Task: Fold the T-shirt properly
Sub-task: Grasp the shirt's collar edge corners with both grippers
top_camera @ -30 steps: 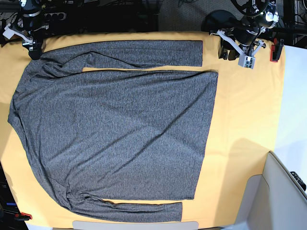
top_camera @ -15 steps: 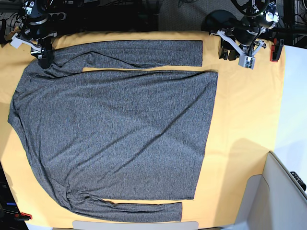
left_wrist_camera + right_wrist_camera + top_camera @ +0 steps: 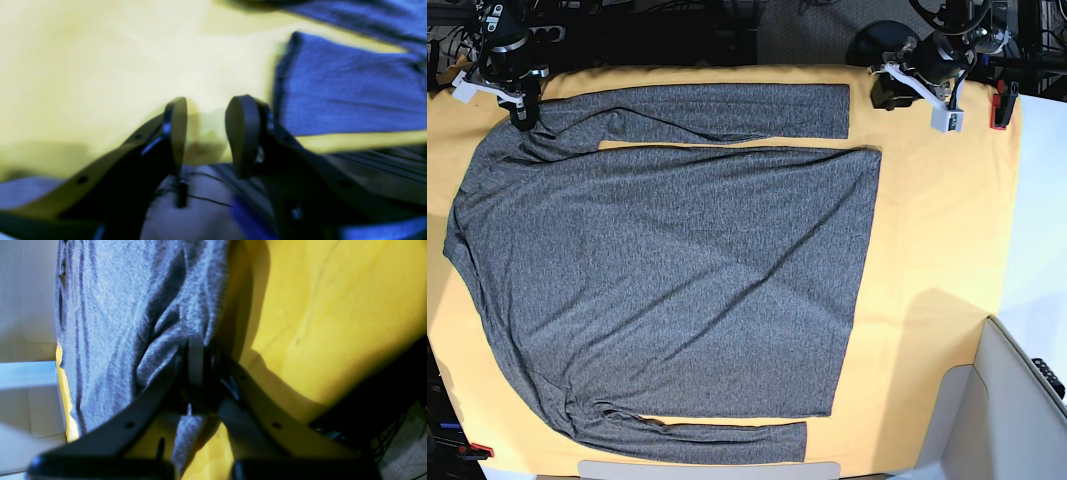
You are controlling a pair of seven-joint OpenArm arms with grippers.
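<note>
The T-shirt (image 3: 677, 270), dark grey with long sleeves, lies spread flat on the yellow-orange table cloth (image 3: 937, 230). One sleeve runs along the far edge and the other along the near edge. At the far left my right gripper (image 3: 524, 112) sits on the shoulder where the far sleeve begins. In the right wrist view this right gripper (image 3: 197, 356) is shut, with a bunched fold of T-shirt (image 3: 133, 323) fabric pinched between its fingers. My left gripper (image 3: 883, 97) hovers just right of the far sleeve's cuff. The blurred left wrist view shows the left gripper (image 3: 208, 133) open over bare cloth, the cuff (image 3: 333, 83) beside it.
Red clamps hold the cloth at the far right (image 3: 999, 108) and the near left corner (image 3: 479, 452). A pale box (image 3: 1017, 400) stands at the near right. A black round base (image 3: 882, 45) sits behind the far edge. A grey board (image 3: 707, 470) lies along the near edge.
My right gripper has moved right onto the shoulder and closed on the fabric. My left gripper has turned and shifted left toward the sleeve cuff, with its jaws a little wider.
</note>
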